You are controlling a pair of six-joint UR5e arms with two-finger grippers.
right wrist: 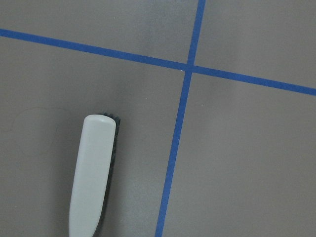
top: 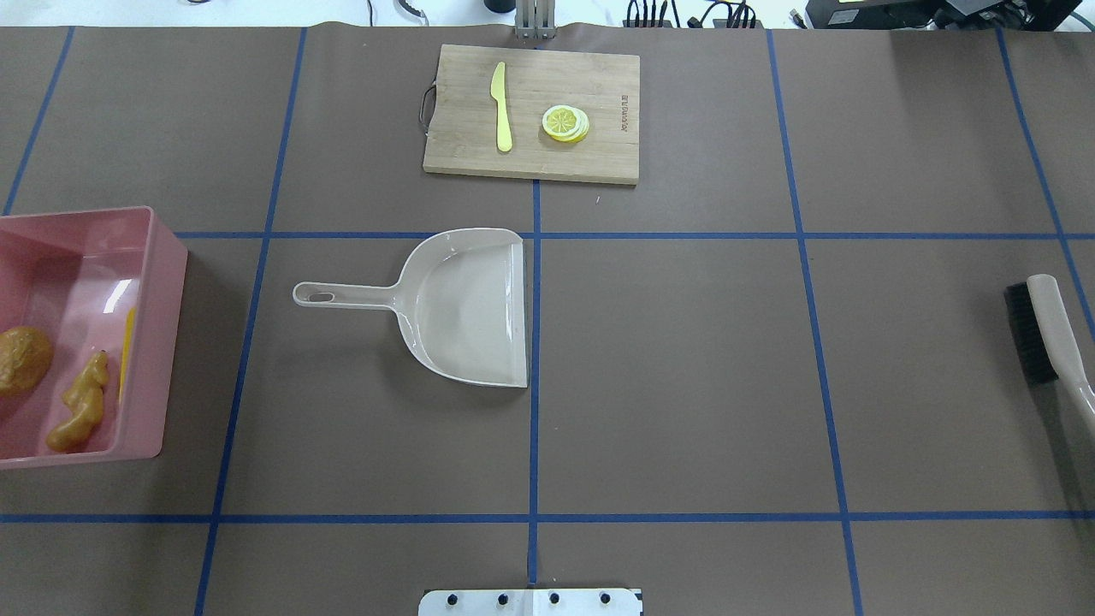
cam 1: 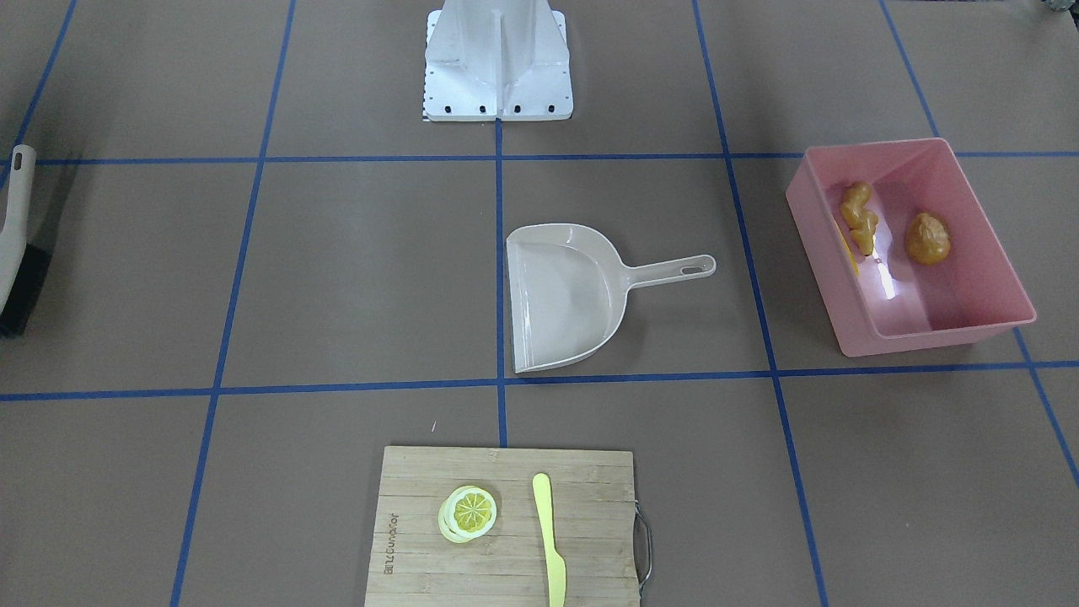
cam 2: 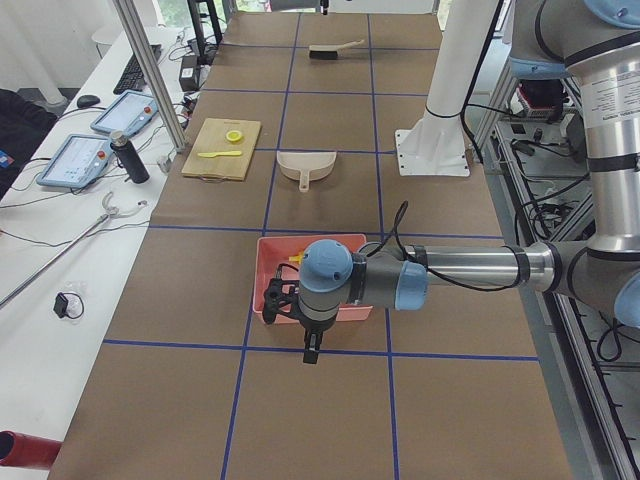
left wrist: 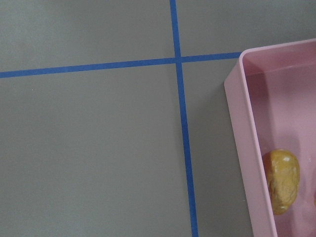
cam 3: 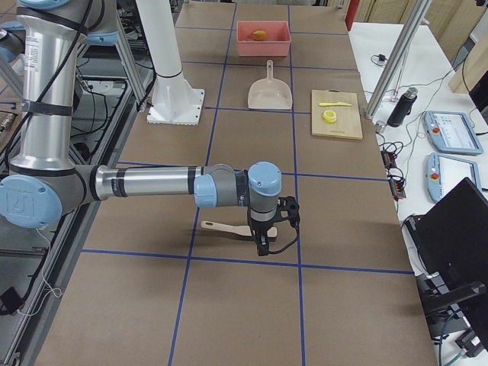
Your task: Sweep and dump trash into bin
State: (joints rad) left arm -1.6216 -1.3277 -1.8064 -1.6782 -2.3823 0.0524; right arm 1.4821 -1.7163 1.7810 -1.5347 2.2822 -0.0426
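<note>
The pink bin (cam 1: 927, 341) stands on the table's left side, as the overhead view (top: 171, 342) also shows. Inside lie the trash: a tan potato (cam 1: 927, 239), a knobbly ginger root (cam 1: 860, 217) and a yellow corn cob (cam 1: 847, 249) against one wall. The left wrist view shows the bin's rim (left wrist: 242, 148) and the potato (left wrist: 281, 180). My left gripper (cam 2: 312, 350) hangs over the bin's near end; I cannot tell if it is open. My right gripper (cam 3: 263, 245) hovers by the brush (cam 3: 225, 226); I cannot tell its state either.
A beige dustpan (cam 1: 565, 295) lies at the table's centre, its handle pointing toward the bin. The brush (top: 1052, 334) lies flat at the far right edge. A wooden cutting board (cam 1: 590, 523) holds a lemon slice (cam 1: 468, 512) and a pale yellow knife (cam 1: 550, 539).
</note>
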